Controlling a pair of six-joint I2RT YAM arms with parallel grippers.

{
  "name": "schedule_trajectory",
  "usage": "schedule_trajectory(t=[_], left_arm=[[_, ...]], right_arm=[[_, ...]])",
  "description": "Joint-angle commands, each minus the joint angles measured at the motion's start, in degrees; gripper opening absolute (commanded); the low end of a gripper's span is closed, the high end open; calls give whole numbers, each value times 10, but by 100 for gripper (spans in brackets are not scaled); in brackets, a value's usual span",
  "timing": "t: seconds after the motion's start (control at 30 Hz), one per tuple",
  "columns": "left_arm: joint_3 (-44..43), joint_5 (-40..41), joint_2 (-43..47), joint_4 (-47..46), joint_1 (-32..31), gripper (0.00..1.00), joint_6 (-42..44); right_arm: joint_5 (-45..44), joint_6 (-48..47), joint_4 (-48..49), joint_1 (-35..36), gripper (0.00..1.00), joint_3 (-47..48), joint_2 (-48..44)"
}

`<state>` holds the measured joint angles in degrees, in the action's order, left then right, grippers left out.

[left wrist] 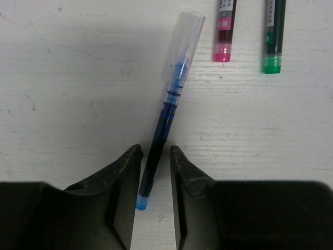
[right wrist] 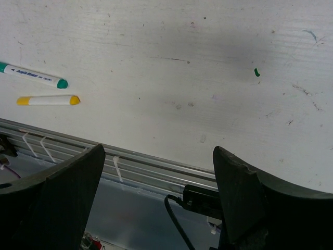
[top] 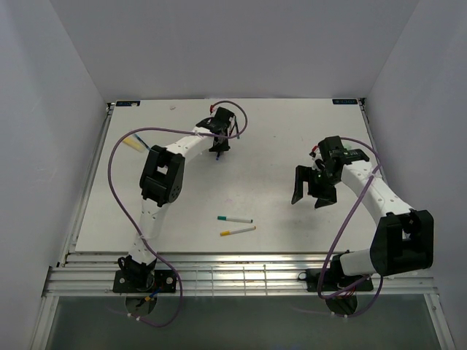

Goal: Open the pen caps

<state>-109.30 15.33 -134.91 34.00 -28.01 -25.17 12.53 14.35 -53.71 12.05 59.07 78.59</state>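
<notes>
In the left wrist view a slim dark-blue pen (left wrist: 161, 125) with a clear cap (left wrist: 183, 44) lies on the white table. My left gripper (left wrist: 155, 151) is low on the table and straddles the pen's rear end. Its jaws are narrowly open: the left one is against the barrel, and a small gap shows on the right. In the top view this gripper (top: 218, 151) is at the far middle. My right gripper (top: 309, 200) hangs above the table, wide open and empty (right wrist: 158, 151). A white pen with green ends (top: 234, 219) and one with yellow ends (top: 238, 231) lie near the front.
A magenta-ended dark pen (left wrist: 225, 31) and a green-ended dark pen (left wrist: 273, 36) lie just beyond the blue pen. Something yellow lies at the far left. The table's metal front rail (right wrist: 156, 169) runs along the near edge. A green fleck (right wrist: 256, 72) lies on the table.
</notes>
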Motion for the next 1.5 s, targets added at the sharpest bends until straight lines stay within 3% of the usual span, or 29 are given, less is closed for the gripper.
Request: schedule_trajectory(t=[0.0,0.27,0.37,0.63,0.77,0.93,1.0,1.2,1.47], left_arm=[[38,-3,-10,51,-4,38,-2],[85,-7,14,49,-4,8,-19],[103,-10,40,50,-4,1,-25],[160,-71,175,58,-4,0,-36],[195,-202,246,43,-4,0,-12],[286,-380,336,11,-6,0,-30],[319,-426,389,-8,-6,0,-41],[410,-462,482,-57,-8,0,-95],[434,-467,504,-75,-10,0,-113]], right_arm=[[0,-6,5,7,90,14,9],[-36,8,-6,20,90,35,27],[14,28,17,20,90,19,39],[153,38,68,21,91,67,87],[219,75,122,25,98,118,116],[271,166,246,34,100,161,151],[282,195,283,44,96,169,167],[281,261,342,80,83,214,223],[280,319,396,125,70,218,245]])
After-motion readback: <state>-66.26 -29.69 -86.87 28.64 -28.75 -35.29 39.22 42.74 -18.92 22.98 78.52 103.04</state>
